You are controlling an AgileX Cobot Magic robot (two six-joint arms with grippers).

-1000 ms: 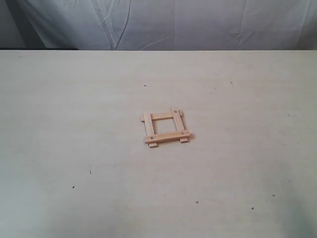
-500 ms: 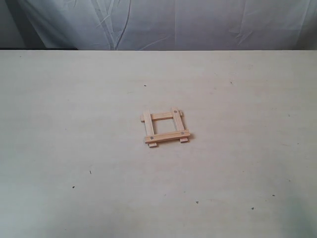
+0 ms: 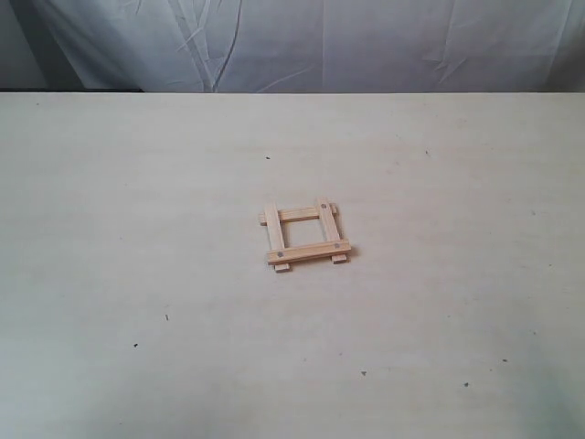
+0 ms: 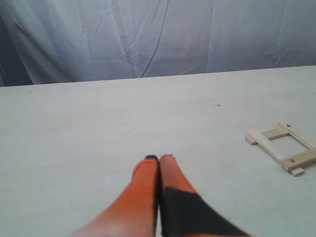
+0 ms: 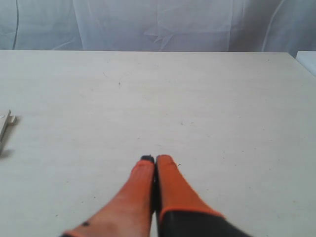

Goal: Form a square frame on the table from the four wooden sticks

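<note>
The four wooden sticks lie as a small square frame (image 3: 304, 234) in the middle of the table (image 3: 137, 229), ends sticking out at the corners. Dark dots mark the stick nearest the front (image 3: 308, 251) and the one on the right side. In the left wrist view the frame (image 4: 281, 147) lies off to one side, well apart from my left gripper (image 4: 158, 159), which is shut and holds nothing. My right gripper (image 5: 156, 160) is shut and empty too; only one stick end (image 5: 6, 124) shows at that view's edge. Neither gripper appears in the exterior view.
A creased white cloth backdrop (image 3: 302, 41) hangs behind the table's far edge. A few tiny dark specks (image 3: 166, 317) dot the pale surface. The table's corner (image 5: 291, 53) shows in the right wrist view.
</note>
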